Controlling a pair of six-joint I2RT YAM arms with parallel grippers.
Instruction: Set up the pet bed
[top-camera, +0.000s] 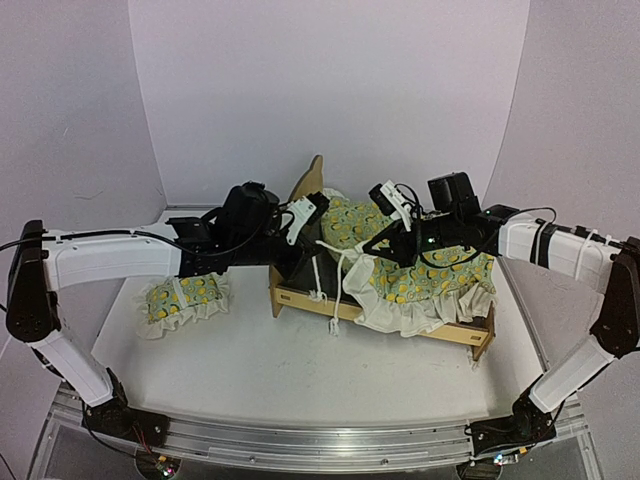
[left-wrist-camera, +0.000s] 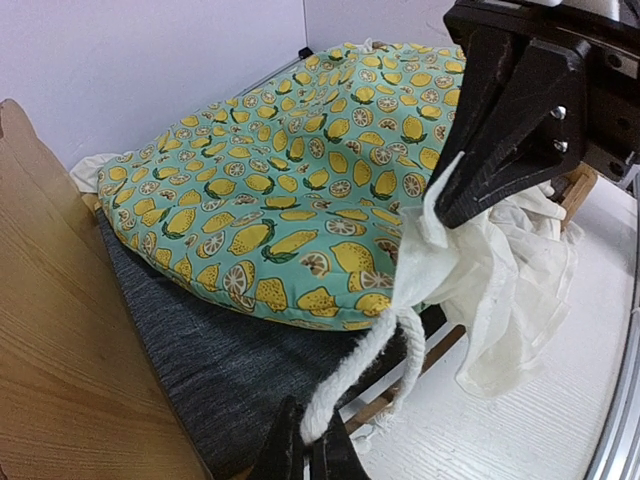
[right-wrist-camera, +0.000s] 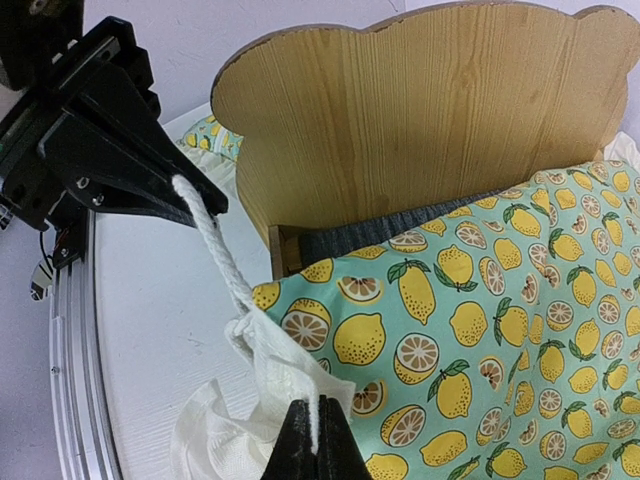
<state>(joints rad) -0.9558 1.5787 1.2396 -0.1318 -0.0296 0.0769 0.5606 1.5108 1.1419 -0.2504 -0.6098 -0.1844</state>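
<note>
The left jaws are clamped on a white cord (right-wrist-camera: 214, 245), the right jaws on the white ruffle (right-wrist-camera: 275, 375) joined to it. Just beneath both, the lemon-print quilt (right-wrist-camera: 470, 330) is laid in the pet bed (right-wrist-camera: 420, 120), set on the surface (top-camera: 250, 370).

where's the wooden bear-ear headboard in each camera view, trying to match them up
Top external: the headboard stands edge-on just left of centre, at the bed's left end.
Left wrist: the headboard fills the lower left, seen very close.
Right wrist: the headboard spans the top centre and right, face-on.
Shared landmark: the lemon-print quilt, next to the headboard in all three.
</note>
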